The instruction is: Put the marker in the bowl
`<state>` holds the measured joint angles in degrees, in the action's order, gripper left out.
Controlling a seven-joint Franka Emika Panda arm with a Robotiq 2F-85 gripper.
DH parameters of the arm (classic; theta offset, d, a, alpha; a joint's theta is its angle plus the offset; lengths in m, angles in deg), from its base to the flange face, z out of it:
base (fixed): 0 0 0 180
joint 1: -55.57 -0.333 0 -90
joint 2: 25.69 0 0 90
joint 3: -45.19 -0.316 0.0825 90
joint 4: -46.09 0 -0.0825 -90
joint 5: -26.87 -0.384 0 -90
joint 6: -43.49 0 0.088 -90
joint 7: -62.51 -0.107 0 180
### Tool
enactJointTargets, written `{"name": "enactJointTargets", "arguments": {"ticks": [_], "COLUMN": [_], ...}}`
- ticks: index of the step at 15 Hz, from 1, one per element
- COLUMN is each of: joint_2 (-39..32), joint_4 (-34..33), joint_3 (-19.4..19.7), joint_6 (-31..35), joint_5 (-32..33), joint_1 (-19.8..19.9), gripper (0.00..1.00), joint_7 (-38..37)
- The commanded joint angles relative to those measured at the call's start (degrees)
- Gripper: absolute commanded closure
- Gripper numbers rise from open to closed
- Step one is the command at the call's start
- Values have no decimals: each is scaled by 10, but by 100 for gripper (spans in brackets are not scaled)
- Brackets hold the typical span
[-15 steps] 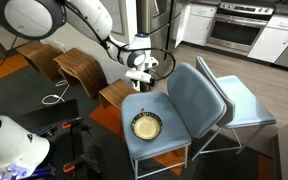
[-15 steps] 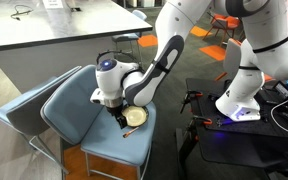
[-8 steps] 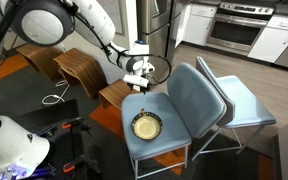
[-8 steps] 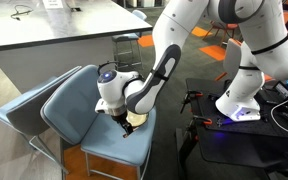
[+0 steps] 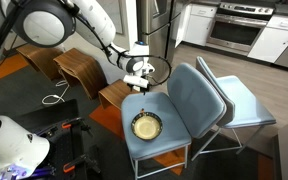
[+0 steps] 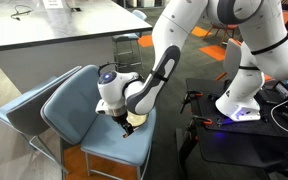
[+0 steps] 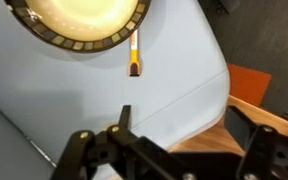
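A small round bowl (image 5: 146, 126), pale yellow inside with a dark rim, sits on the seat of a blue chair (image 5: 174, 140). In the wrist view the bowl (image 7: 79, 20) is at the top edge. A thin marker (image 7: 134, 55) with a dark tip lies on the seat just beside its rim. My gripper (image 7: 184, 128) is open and empty, above the seat's edge and short of the marker. In the second exterior view the gripper (image 5: 139, 84) (image 6: 122, 122) hovers over the chair near the bowl (image 6: 136, 117), which it partly hides.
A second blue chair (image 5: 246, 105) stands behind the first one. A low wooden stool (image 5: 114, 95) and bent-wood seats (image 5: 79, 68) stand beside the chair. My own base (image 6: 242, 100) is nearby. The chair's backrest (image 5: 196, 95) rises close to the bowl.
The gripper has come down a little toward the chair seat over the last second. Bowl and marker have not moved.
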<state>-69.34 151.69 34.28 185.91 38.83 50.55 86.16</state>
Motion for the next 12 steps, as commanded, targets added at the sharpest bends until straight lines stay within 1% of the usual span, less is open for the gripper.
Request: {"name": "enactJointTargets", "arguments": {"ticks": [1,4,6,9,12], "joint_2": [-32,-74,-108,-157,-195], "joint_4": [-23,-53,-83,-134,-187], "joint_3": [4,23,27,23,11], "joint_6": [0,9,13,14,-12], "joint_5": [5,29,30,26,19], "joint_1": [0,-5,3,18,31], "gripper": [0,0,0,0,0], "joint_7": [11,14,22,48,78]}}
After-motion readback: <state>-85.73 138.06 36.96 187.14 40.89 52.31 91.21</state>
